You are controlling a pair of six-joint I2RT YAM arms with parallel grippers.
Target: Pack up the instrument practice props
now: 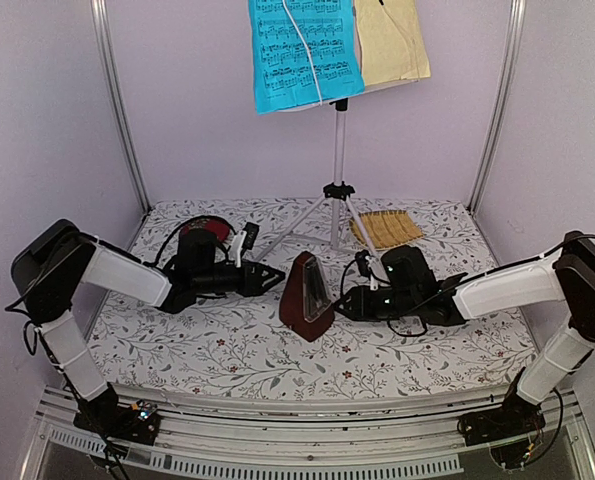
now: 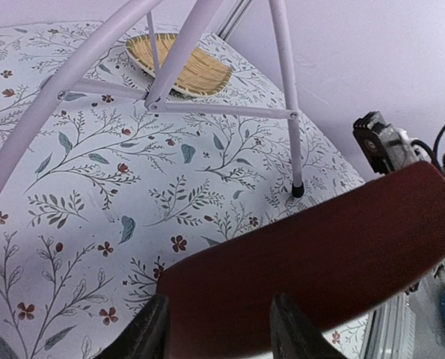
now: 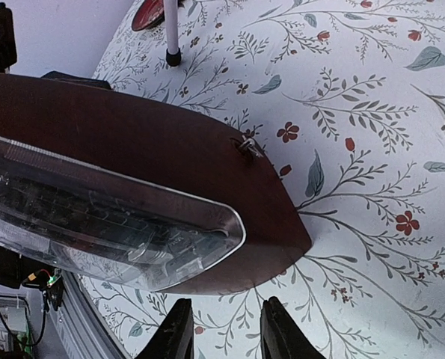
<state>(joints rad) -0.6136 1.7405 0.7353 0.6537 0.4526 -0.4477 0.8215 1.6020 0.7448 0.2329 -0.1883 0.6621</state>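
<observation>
The dark red-brown pyramid metronome (image 1: 305, 290) stands upright on the floral cloth, its clear front facing right. My left gripper (image 1: 275, 277) is open just left of it, with the metronome's wooden back (image 2: 319, 247) right ahead of the fingertips (image 2: 149, 329). My right gripper (image 1: 345, 300) is open just right of it, close to its base (image 3: 132, 149), with nothing between the jaws. The silver tripod music stand (image 1: 338, 150) stands behind. It holds the blue sheet (image 1: 302, 50) and the pale-yellow sheet (image 1: 392, 40).
A woven tray (image 1: 387, 228) lies at the back right beside a tripod leg (image 2: 286, 90). A red round object (image 1: 209, 228) sits behind my left arm. Purple walls with metal posts (image 1: 117, 100) enclose the table. A rail runs along the front edge.
</observation>
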